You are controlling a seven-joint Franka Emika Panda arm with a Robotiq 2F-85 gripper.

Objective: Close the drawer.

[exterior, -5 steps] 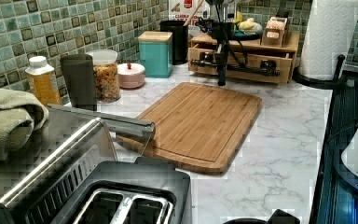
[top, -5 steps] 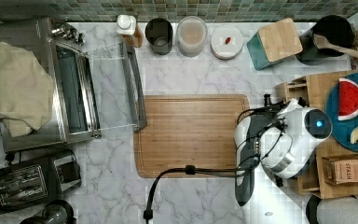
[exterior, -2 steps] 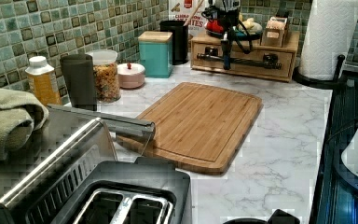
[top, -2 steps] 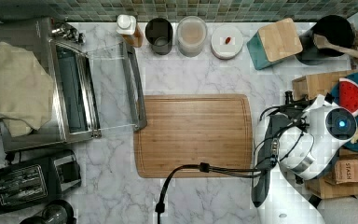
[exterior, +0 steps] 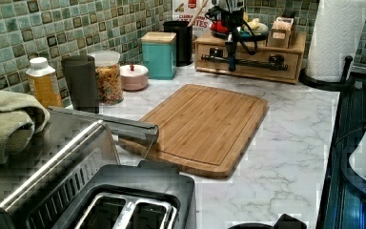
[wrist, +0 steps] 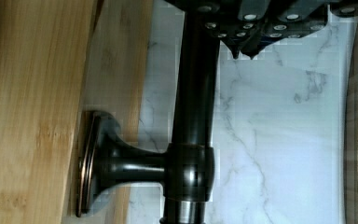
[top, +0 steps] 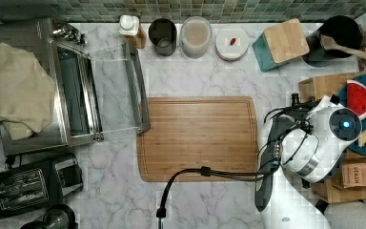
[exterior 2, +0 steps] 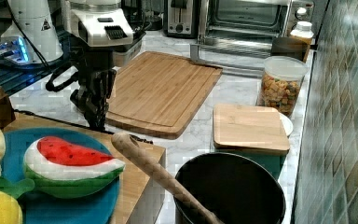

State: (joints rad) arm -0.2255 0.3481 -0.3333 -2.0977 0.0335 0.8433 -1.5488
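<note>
The drawer is the light-wood front of a small wooden organizer at the far end of the counter in the left view. It sits flush with the organizer's frame. Its black bar handle runs across the front. My gripper hangs straight down in front of the handle's middle. In the wrist view the drawer panel stands beside the handle, and my gripper is shut, its tips close together on the handle's outer side. The right view has my gripper at the organizer's edge.
A bamboo cutting board lies mid-counter. A toaster oven with its glass door down and a black toaster are at the top view's left. Jars and a teal box line the tiled wall. A paper towel roll stands beside the organizer.
The drawer has slid into the organizer, from sticking out to flush. My gripper moved with it, towards the top view's right.
</note>
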